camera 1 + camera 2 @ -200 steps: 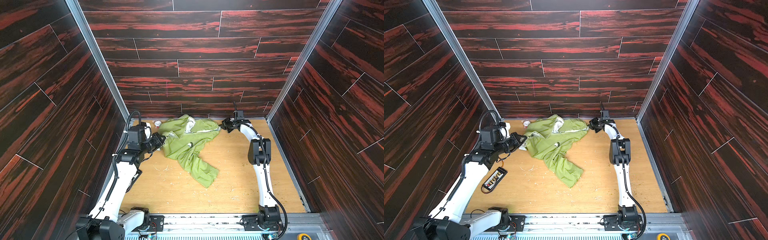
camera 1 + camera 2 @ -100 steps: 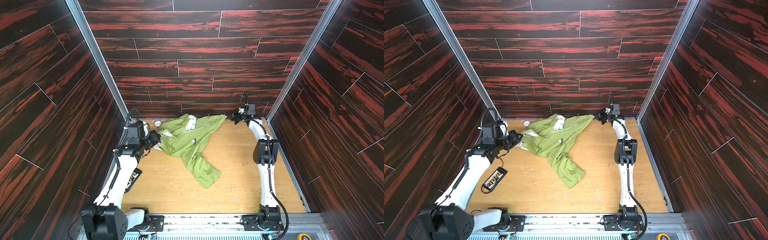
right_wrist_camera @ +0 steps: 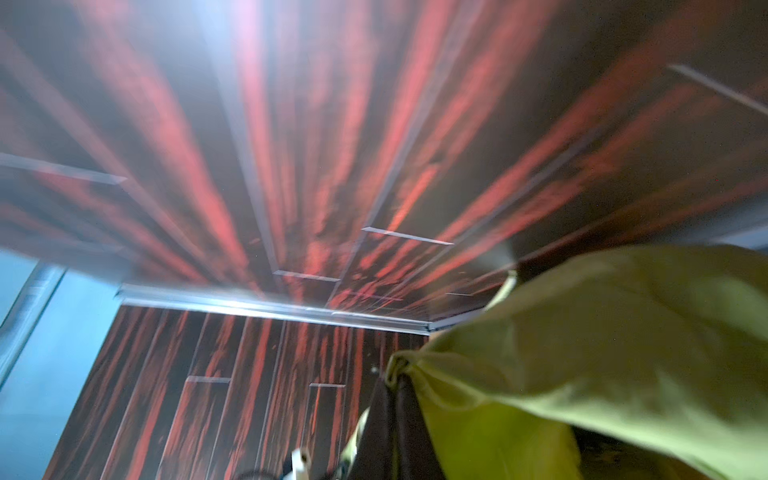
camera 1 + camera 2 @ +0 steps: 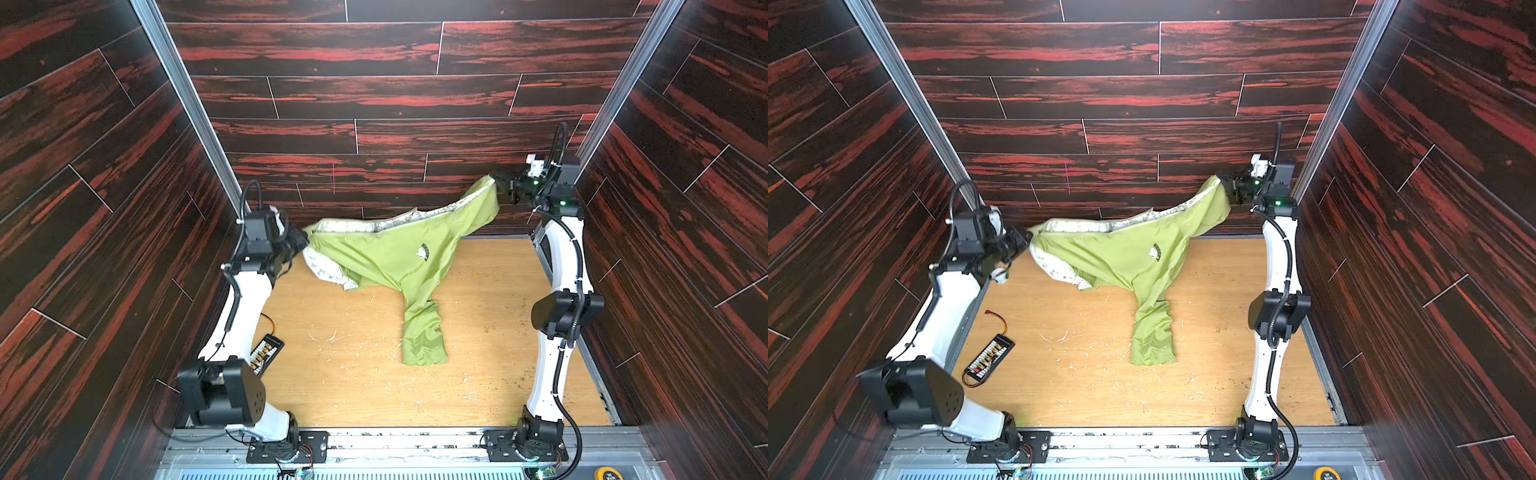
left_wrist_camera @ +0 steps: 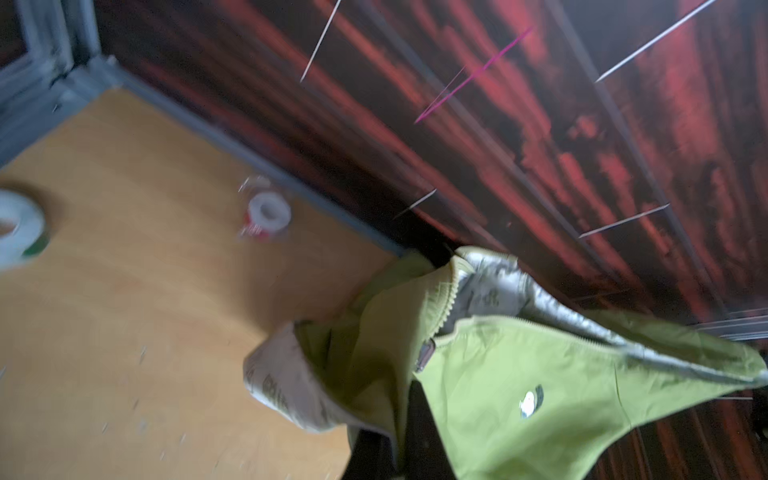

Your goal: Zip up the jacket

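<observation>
Tension is the thing to get right here. Both grippers are clamped on the jacket, which hangs stretched between them above the back of the table. The left gripper pinches one end, low, and the right gripper pinches the other end, higher and close to the back wall. A sleeve droops from the middle and its end lies on the table. The dog print faces up, and pale lining shows along the top edge and by the left grip.

From the left wrist, the zipper is open. Its two rows of teeth part just above the slider, which sits close to the left fingers. That picture is blurred, so I cannot tell whether they hold the hem right below the slider or a fold beside it.

I judge this to be spreading the jacket to expose the zipper, with zipping not yet begun. Done well, the pull should be gentle, bringing both rows straight and side by side. The jacket should then go down flat, front up, with the slider within reach. Too hard a pull could slip the thin cloth out of a pinch.
</observation>
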`<state>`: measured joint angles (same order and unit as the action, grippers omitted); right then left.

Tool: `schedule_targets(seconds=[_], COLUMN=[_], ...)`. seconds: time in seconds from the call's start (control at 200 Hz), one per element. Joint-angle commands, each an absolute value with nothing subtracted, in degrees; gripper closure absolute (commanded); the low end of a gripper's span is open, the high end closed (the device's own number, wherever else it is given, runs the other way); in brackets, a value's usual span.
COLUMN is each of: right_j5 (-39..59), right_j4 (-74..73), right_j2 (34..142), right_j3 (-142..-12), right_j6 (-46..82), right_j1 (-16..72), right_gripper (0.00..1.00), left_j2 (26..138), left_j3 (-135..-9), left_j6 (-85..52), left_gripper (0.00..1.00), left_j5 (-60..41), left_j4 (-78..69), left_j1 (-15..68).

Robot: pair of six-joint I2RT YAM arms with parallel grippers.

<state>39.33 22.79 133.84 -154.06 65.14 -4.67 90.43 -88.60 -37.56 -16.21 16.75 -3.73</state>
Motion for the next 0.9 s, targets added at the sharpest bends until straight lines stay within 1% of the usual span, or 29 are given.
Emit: schedule_targets(seconds=[0.0,0.1,0.195,0.25,0.296,0.356,0.396,0.456,0.481,0.551,0.611,0.651,0.691,0.761,0.811,0.867,0.897], right_j5=[41.56,42.66,44.46,46.61,48.34,49.57,48.63,44.79,42.82,38.11,33.77,30.41,29.39,24.96,21.13,13.44,11.51], right_j4=[16.90,9.27,4.94,6.36,11.28,23.17,31.39,38.75,38.79,33.84,32.33,32.55,32.26,34.69,38.25,43.28,45.21], right_j2=[130.08,128.75,126.87,125.30,123.55,120.01,116.45,108.94,104.32,92.33,84.04,79.46,75.79,71.53,70.43,70.30,70.46], right_j3=[-155.40,-155.60,-155.65,-155.40,-155.34,-153.84,-150.17,-137.65,-129.18,-104.87,-88.71,-79.95,-72.40,-63.87,-61.10,-60.10,-60.02], right_j6=[67.77,72.03,72.78,70.53,65.81,54.76,46.15,35.65,33.38,33.39,34.71,35.67,36.50,37.19,37.04,37.47,37.53], right_j1=[-6.47,-9.58,-12.08,-12.81,-12.92,-11.78,-10.10,-7.24,-6.24,-5.93,-6.32,-6.33,-6.42,-6.54,-7.01,-7.65,-8.19], right_gripper=[1.00,1.00,1.00,1.00,1.00,1.00,1.00,1.00,1.00,1.00,1.00,1.00,1.00,1.00,0.89,0.68,0.60], left_j2=[95.96,104.05,107.86,108.54,107.51,103.58,100.80,94.09,91.72,85.04,79.39,75.62,71.74,65.31,61.69,58.83,57.66], left_j3=[-100.46,-114.14,-121.77,-124.30,-123.33,-117.35,-111.50,-102.21,-97.30,-85.58,-75.51,-68.54,-61.88,-53.03,-48.72,-45.79,-44.76], left_j6=[-38.20,-38.90,-40.47,-41.15,-41.61,-41.87,-41.73,-40.69,-39.85,-36.99,-35.59,-36.13,-37.46,-37.09,-35.92,-34.85,-34.64], left_gripper=[1.00,1.00,1.00,1.00,1.00,1.00,1.00,1.00,1.00,1.00,1.00,1.00,1.00,1.00,1.00,1.00,1.00], left_j5=[-15.35,-17.60,-18.21,-19.78,-22.13,-24.35,-25.57,-26.52,-26.95,-26.61,-25.56,-24.62,-23.54,-19.73,-16.46,-12.90,-11.83], left_j4=[12.66,13.99,13.80,13.81,13.97,13.05,11.86,10.88,10.89,12.96,14.97,15.23,15.12,17.53,20.75,24.76,26.22], left_j1=[-4.23,-4.16,-4.22,-4.22,-4.13,-3.51,-2.62,-0.63,0.33,3.62,5.85,6.36,6.40,6.34,6.33,6.14,5.99])
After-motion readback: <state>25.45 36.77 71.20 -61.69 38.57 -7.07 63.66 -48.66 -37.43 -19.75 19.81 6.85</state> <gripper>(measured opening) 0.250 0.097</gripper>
